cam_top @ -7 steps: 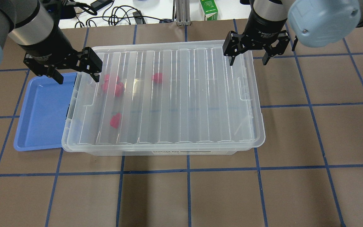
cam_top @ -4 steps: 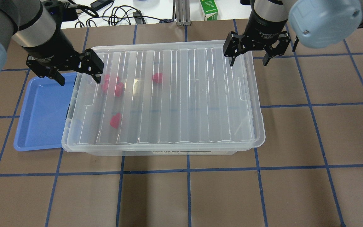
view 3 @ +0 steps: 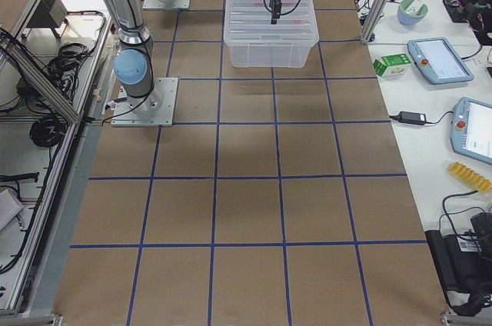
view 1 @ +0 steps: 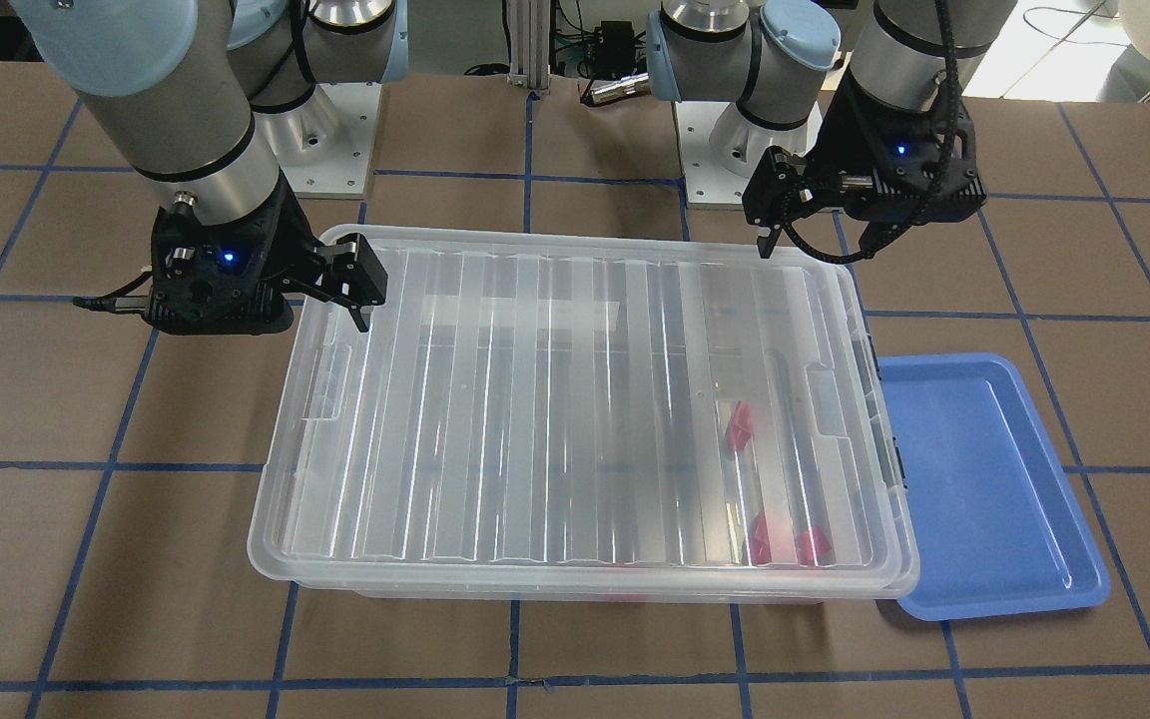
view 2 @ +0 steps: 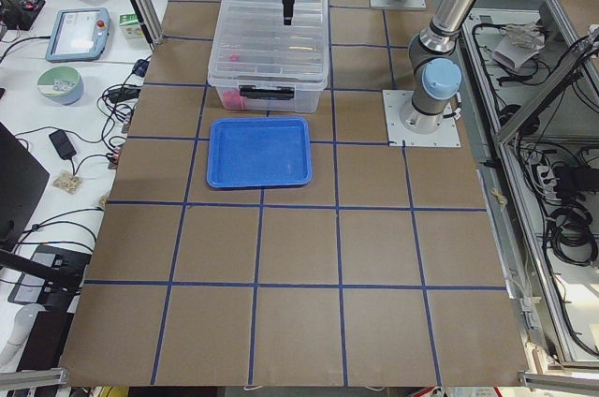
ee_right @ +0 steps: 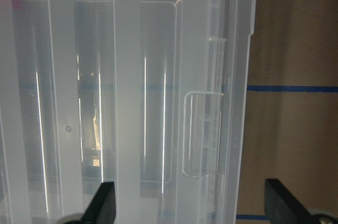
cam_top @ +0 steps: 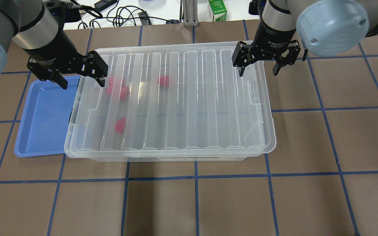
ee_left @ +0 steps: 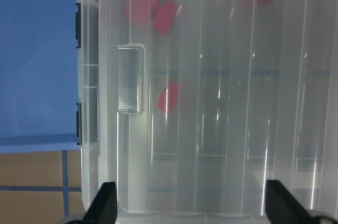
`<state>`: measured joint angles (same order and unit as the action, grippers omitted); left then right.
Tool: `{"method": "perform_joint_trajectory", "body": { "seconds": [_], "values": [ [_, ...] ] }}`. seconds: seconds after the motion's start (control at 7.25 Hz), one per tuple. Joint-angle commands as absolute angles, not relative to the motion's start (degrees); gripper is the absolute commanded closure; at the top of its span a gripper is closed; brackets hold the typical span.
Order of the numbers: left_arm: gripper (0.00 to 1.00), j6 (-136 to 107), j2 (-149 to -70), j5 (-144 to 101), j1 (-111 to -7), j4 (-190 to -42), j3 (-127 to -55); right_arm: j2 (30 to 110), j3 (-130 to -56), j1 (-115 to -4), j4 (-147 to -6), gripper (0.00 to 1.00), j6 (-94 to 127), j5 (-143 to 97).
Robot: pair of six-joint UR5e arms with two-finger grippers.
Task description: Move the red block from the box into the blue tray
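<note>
Beneath the left gripper point(cam_top: 81, 77), whose fingers are held spread wide, the lid point(cam_top: 182, 108) is seen near its short edge: the outer finger hangs close to that edge and the inner one over the ribbed plastic. Ahead of those fingers in the wrist view, a red block point(ee_left: 168, 99) is seen lying alone inside the closed box point(cam_top: 110, 158), just past the recessed handle point(ee_left: 130, 80), with a cluster of like pieces farther ahead. At the opposite short edge the right gripper point(cam_top: 258, 70) is likewise held spread, one finger above the lid and the other beyond the rim over bare table. Neither gripper touches the lid. The step in hand is judged to be removal of the lid, since no block can be reached until it is off. It would be done well if both grippers were lowered evenly, closed on the rim at matching points, and raised level together, so that the lid is not twisted and the box is not dragged. Care is called for on the left, where the tray rim lies beside the box and could be caught.
</note>
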<state>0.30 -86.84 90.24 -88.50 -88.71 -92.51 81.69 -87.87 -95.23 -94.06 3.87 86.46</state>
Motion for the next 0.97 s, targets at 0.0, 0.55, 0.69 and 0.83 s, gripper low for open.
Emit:
{"method": "perform_joint_trajectory", "body": {
  "seconds": [0.0,0.55,0.69,0.83],
  "values": [
    [0.0,0.44,-86.57,90.35,-88.51,-88.77,-92.46,82.0,-89.38,-95.62,-92.47,0.0,3.6,86.31],
    [0.0,0.62,-86.57,90.35,-88.42,-88.86,-92.55,79.73,-90.95,-92.29,-93.42,0.0,2.99,97.78],
    [0.0,0.79,-86.49,90.35,-88.42,-88.77,-92.46,77.19,-92.36,-92.2,-95.25,0.0,1.6,97.13],
    [0.0,0.79,-86.31,90.35,-88.42,-88.77,-92.46,75.25,-94.37,-92.2,-97.27,0.0,1.76,96.86]
  ]
}}
